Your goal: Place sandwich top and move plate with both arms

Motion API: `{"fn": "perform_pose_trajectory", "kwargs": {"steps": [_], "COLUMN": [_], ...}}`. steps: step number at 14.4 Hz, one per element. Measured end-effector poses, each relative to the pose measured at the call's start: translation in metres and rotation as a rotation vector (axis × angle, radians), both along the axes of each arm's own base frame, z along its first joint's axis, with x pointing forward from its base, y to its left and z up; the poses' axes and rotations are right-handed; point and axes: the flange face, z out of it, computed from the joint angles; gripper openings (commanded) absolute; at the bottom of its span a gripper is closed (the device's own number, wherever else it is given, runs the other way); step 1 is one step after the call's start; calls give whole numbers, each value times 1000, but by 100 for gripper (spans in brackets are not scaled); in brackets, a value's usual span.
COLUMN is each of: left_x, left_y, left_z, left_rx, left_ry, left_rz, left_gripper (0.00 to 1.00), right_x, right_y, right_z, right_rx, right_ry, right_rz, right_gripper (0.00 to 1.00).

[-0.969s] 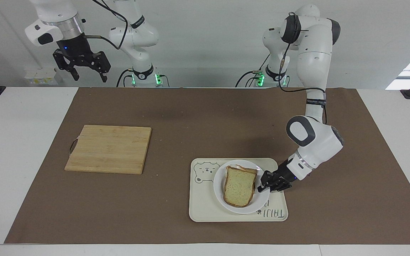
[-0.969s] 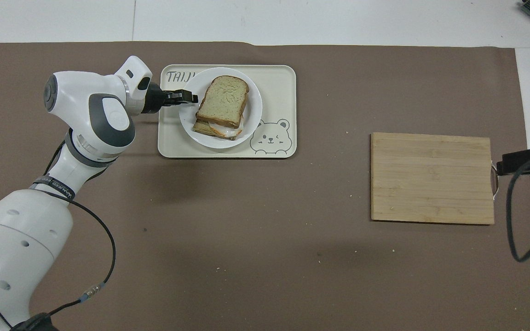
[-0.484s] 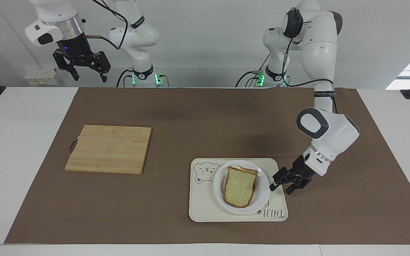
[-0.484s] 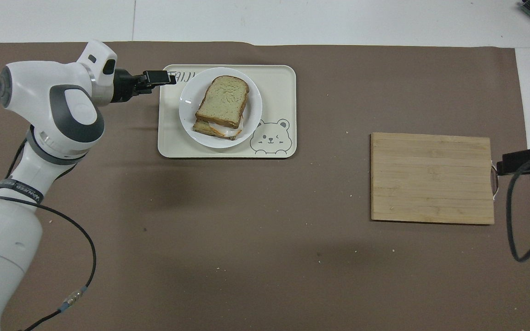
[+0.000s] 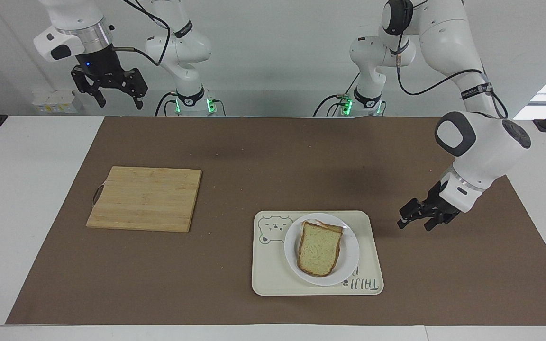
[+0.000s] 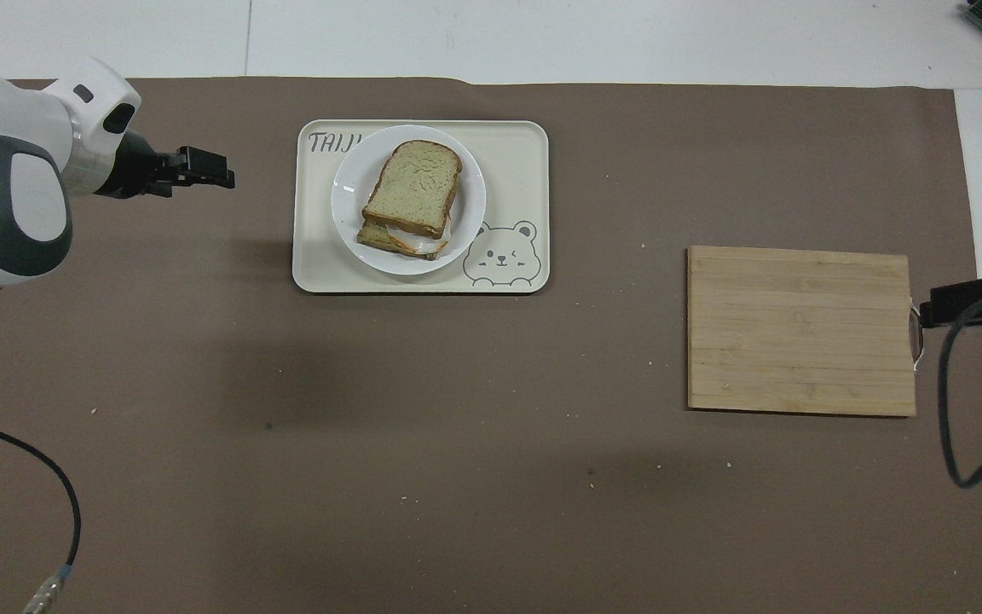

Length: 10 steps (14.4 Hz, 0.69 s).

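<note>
Surface [image 5: 273, 156] under brown paper carries a bamboo cutting board [image 5: 145, 199] toward the right arm's end and a bear-print tray [image 5: 273, 279] bearing the plate [image 5: 351, 265], the sandwich top [image 5: 319, 248] already capping the egg slice. Left claw [image 5: 415, 220] hangs empty, fingers apart, over bare paper beside the tray; right claw [image 5: 109, 90] waits open, aloft.

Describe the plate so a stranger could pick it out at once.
On the brown mat, toward the left arm's end, lies a cream tray printed with a bear face. The plate sits on that tray: small, round, glossy white, carrying a stacked sandwich with a plain bread slice on top. The wooden cutting board is square-cornered and bare.
</note>
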Motion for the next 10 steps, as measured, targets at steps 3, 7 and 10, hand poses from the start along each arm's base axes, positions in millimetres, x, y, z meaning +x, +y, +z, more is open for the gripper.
{"fn": "perform_pose_trajectory", "kwargs": {"steps": [3, 7, 10], "left_x": [-24, -66, -98], "left_y": [9, 18, 22], "left_z": [46, 118, 158], "left_rx": [111, 150, 155], "left_ry": [37, 58, 80], "left_rz": [-59, -87, -100], "left_gripper": [100, 100, 100], "right_x": [0, 0, 0], "right_y": [0, -5, -5], "right_z": [0, 0, -1], "right_rx": [5, 5, 5], "right_ry": [0, 0, 2], "right_rz": [-1, -9, -10], "right_gripper": [100, 100, 100]}}
